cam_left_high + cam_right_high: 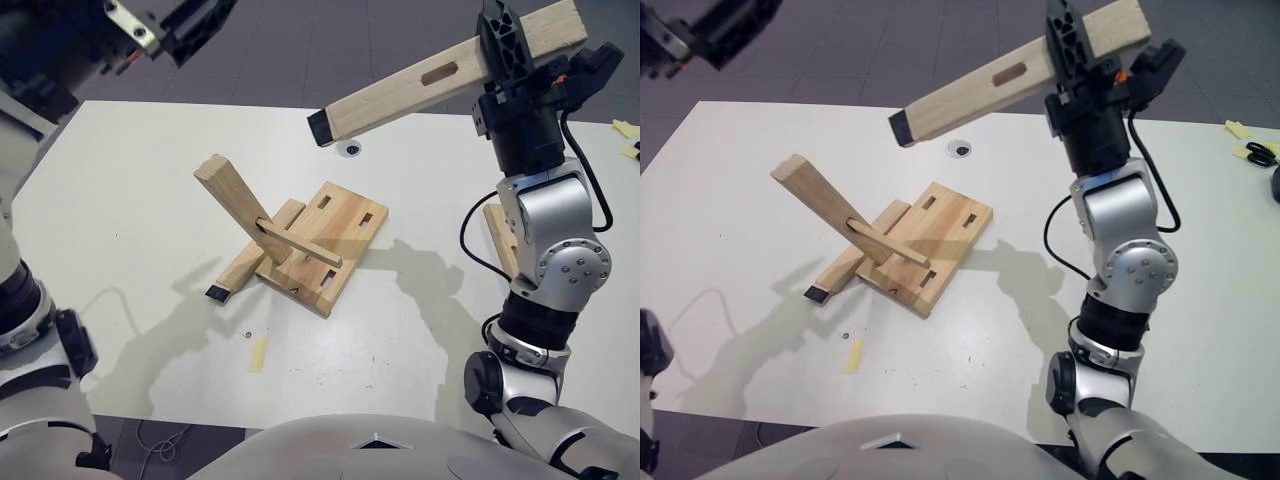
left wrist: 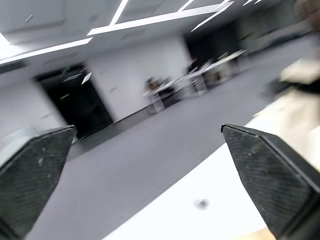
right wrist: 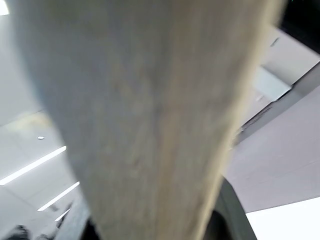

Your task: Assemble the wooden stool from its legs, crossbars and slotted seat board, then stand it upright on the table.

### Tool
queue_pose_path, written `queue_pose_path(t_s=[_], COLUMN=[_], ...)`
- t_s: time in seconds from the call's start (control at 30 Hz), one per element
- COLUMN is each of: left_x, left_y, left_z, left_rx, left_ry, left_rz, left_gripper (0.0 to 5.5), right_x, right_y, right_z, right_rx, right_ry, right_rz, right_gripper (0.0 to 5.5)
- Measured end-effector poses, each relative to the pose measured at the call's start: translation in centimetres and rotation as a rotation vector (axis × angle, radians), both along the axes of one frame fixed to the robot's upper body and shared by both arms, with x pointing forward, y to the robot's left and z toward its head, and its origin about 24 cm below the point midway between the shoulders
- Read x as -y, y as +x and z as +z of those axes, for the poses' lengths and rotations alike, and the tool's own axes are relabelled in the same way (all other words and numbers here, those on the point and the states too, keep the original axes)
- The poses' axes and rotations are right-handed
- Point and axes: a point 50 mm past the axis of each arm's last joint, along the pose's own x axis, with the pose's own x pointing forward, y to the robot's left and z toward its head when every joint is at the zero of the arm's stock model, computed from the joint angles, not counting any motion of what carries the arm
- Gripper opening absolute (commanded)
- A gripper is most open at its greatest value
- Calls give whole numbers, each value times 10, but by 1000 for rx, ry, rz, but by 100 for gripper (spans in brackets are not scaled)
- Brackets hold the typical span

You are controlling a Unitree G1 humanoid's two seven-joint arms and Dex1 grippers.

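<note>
Four legs. One leg [image 1: 400,95] is grasped in the right hand [image 1: 503,42], raised over the counter [image 1: 130,180]. Below it and toward the left hand [image 2: 149,129] lies the one slotted seat board [image 1: 345,225]. A second, tilted leg [image 1: 232,192] rises there, joined to one crossbar [image 1: 300,245]. A third, flat leg [image 1: 240,268] lies against the board. The left hand is released, its fingers wide apart.

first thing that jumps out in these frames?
The right gripper holds a wooden leg high over the far right of the table, with the leg's black-capped end pointing toward the middle. At mid-table the seat board lies flat, and a second leg sticks up from it at a tilt with a crossbar through it. The left gripper hangs open, raised at far left.
</note>
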Motion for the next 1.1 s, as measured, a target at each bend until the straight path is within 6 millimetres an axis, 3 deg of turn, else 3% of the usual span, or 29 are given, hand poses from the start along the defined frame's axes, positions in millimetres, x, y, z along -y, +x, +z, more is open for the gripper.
queue_pose_path(t_s=[0.1, 0.23, 0.33, 0.4, 0.6, 0.73, 0.83, 1.0, 1.1], left_x=[-28, -30, -10, 10, 74, 91, 86, 48, 42], left_y=[11, 7, -13, -26, -38, -36, -32, -24, -28], left_z=[-41, -81, -119, -130, -134, -128, -117, -70, -39], left_rx=[-111, -205, -360, -422, -424, -387, -352, -249, -176], left_ry=[8, 94, 180, 192, 168, 169, 135, -82, -238], left_rz=[195, 225, 79, -50, -334, -394, -372, -286, -352], left_gripper=[540, 540, 540, 540, 540, 540, 540, 540, 540], right_x=[19, 31, 45, 51, 57, 57, 58, 61, 68], right_y=[2, 3, 6, 7, 11, 12, 13, 12, 13], right_z=[-1, 0, -2, -2, -2, -4, -5, -6, -8], right_rx=[-11, -3, -18, -18, -16, -21, -26, -36, -56], right_ry=[-51, -111, -151, -175, -212, -227, -236, -229, -203], right_rz=[-92, -149, -202, -228, -249, -254, -256, -266, -285], right_gripper=[102, 102, 102, 102, 102, 102, 102, 102, 102])
